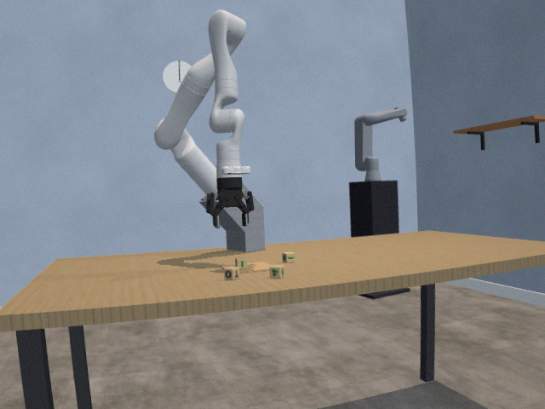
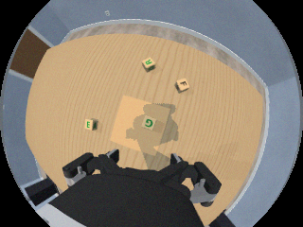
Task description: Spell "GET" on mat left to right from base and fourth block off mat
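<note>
A pale square mat (image 2: 142,128) lies on the wooden table, partly under the arm's shadow; it also shows in the exterior view (image 1: 260,266). A block with a green G (image 2: 150,124) rests on the mat and shows in the exterior view (image 1: 240,262). Three other lettered blocks lie off the mat: one to the left (image 2: 91,124), two farther out (image 2: 148,63) (image 2: 184,85). The left one shows an E; the letters of the other two are hard to read. My gripper (image 1: 231,220) is open and empty, high above the table over the mat's near side; its fingers show in the wrist view (image 2: 139,180).
The arm's grey base pedestal (image 1: 244,233) stands on the table behind the blocks. A second arm on a black pedestal (image 1: 374,206) stands beyond the table's far right. A wall shelf (image 1: 501,127) hangs at the right.
</note>
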You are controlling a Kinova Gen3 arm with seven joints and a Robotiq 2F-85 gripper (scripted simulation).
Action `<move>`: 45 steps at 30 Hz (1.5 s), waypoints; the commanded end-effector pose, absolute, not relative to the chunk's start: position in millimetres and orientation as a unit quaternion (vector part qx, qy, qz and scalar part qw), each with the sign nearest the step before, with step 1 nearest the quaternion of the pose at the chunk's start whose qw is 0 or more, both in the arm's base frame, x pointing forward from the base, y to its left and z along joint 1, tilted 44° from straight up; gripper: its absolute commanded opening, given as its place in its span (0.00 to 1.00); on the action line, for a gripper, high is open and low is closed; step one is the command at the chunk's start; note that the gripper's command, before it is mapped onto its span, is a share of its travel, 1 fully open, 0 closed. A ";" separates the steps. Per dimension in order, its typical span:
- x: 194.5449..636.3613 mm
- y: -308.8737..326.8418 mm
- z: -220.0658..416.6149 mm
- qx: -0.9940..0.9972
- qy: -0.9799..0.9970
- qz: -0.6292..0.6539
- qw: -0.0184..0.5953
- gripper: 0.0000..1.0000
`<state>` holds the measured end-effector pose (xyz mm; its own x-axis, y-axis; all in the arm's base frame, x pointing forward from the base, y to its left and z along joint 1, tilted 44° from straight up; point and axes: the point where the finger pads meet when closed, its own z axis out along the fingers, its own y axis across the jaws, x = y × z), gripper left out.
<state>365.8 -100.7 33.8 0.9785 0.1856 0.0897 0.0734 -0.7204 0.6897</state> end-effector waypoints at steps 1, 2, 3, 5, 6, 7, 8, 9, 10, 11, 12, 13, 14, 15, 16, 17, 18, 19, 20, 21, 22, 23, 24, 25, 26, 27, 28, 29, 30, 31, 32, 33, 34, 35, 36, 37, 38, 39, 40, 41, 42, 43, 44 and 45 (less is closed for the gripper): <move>366.0 -100.2 34.0 0.924 0.070 0.077 0.367 1.00; 366.0 -100.2 34.0 0.924 0.070 0.077 0.367 1.00; 366.0 -100.2 34.0 0.924 0.070 0.077 0.367 1.00; 366.4 -100.3 34.0 0.924 0.070 0.077 0.367 1.00; 366.4 -100.3 34.0 0.924 0.070 0.077 0.367 1.00; 368.4 -100.6 34.6 0.925 0.070 0.077 0.366 1.00; 368.4 -100.6 34.6 0.925 0.070 0.077 0.366 1.00; 368.4 -100.6 34.6 0.925 0.070 0.077 0.366 1.00; 368.4 -100.6 34.6 0.925 0.070 0.077 0.366 1.00; 373.1 -101.3 35.8 0.925 0.070 0.077 0.366 1.00; 373.1 -101.3 35.8 0.925 0.070 0.077 0.366 1.00; 373.1 -101.3 35.8 0.925 0.070 0.077 0.366 1.00; 373.1 -101.3 35.8 0.925 0.070 0.077 0.366 1.00; 373.1 -101.3 35.8 0.925 0.070 0.077 0.366 1.00; 373.1 -101.3 35.8 0.925 0.070 0.077 0.366 1.00; 380.8 -102.7 38.2 0.926 0.070 0.077 0.364 1.00; 380.8 -102.7 38.2 0.926 0.070 0.077 0.364 1.00; 380.8 -102.7 38.2 0.926 0.070 0.077 0.364 1.00; 380.8 -102.7 38.2 0.926 0.070 0.077 0.364 1.00; 380.8 -102.7 38.2 0.926 0.070 0.077 0.364 1.00; 380.8 -102.7 38.2 0.926 0.070 0.077 0.364 1.00; 380.8 -102.7 38.2 0.926 0.070 0.077 0.364 1.00; 391.4 -105.0 42.0 0.926 0.070 0.077 0.362 1.00; 391.4 -105.0 42.0 0.926 0.070 0.077 0.362 1.00; 391.4 -105.0 42.0 0.926 0.070 0.077 0.362 1.00; 391.4 -105.0 42.0 0.926 0.070 0.077 0.362 1.00; 391.4 -105.0 42.0 0.926 0.070 0.077 0.362 1.00; 391.4 -105.0 42.0 0.926 0.070 0.077 0.362 1.00; 391.4 -105.0 42.0 0.926 0.070 0.077 0.362 1.00; 404.3 -108.5 47.4 0.927 0.070 0.077 0.361 1.00; 404.3 -108.5 47.4 0.927 0.070 0.077 0.361 1.00; 404.3 -108.5 47.4 0.927 0.070 0.077 0.361 1.00; 404.3 -108.5 47.4 0.927 0.070 0.077 0.361 1.00; 404.3 -108.5 47.4 0.927 0.070 0.077 0.361 1.00; 404.3 -108.5 47.4 0.927 0.070 0.077 0.361 1.00; 404.3 -108.5 47.4 0.927 0.070 0.077 0.361 1.00; 418.3 -113.1 54.5 0.927 0.070 0.078 0.360 1.00; 418.3 -113.1 54.5 0.927 0.070 0.078 0.360 1.00; 418.3 -113.1 54.5 0.927 0.070 0.078 0.360 1.00; 418.3 -113.1 54.5 0.927 0.070 0.078 0.360 1.00; 418.3 -113.1 54.5 0.927 0.070 0.078 0.360 1.00; 418.3 -113.1 54.5 0.927 0.070 0.078 0.360 1.00; 418.3 -113.1 54.5 0.927 0.070 0.078 0.360 1.00; 418.3 -113.1 54.5 0.927 0.070 0.078 0.360 1.00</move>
